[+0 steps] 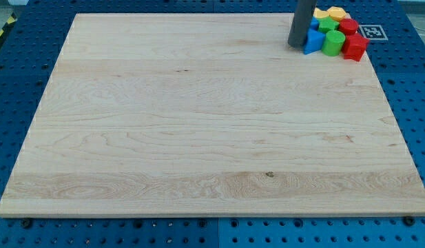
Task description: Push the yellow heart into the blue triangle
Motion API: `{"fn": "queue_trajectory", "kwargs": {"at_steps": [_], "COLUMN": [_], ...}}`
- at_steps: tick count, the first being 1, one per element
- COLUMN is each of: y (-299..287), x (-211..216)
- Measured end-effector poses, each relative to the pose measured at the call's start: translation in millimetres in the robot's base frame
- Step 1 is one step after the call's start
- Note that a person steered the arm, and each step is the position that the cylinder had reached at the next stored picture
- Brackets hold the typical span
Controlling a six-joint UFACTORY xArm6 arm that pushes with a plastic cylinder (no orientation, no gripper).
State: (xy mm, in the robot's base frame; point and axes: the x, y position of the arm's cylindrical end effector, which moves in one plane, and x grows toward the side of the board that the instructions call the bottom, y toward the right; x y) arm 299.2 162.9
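My tip (295,45) rests on the board at the view's top right, touching the left side of a tight cluster of blocks. A blue block (313,41), roughly triangular, sits right beside the tip. A second blue block (314,23) shows just behind it, partly hidden by the rod. Two yellow blocks lie at the back of the cluster: one (321,14) next to the rod and one (337,12) to its right. I cannot tell which of them is the heart.
Two green blocks (328,25) (332,43) and two red blocks (348,27) (355,47) fill the rest of the cluster. The cluster lies against the wooden board's (198,138) top right corner. A marker tag (372,32) lies just off the board.
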Motion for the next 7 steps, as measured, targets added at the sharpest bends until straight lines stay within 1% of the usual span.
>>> {"fn": "queue_trajectory", "kwargs": {"at_steps": [1, 2, 3, 4, 5, 6, 7], "y": [15, 73, 151, 182, 181, 161, 118], "x": [44, 78, 75, 42, -17, -72, -97]}}
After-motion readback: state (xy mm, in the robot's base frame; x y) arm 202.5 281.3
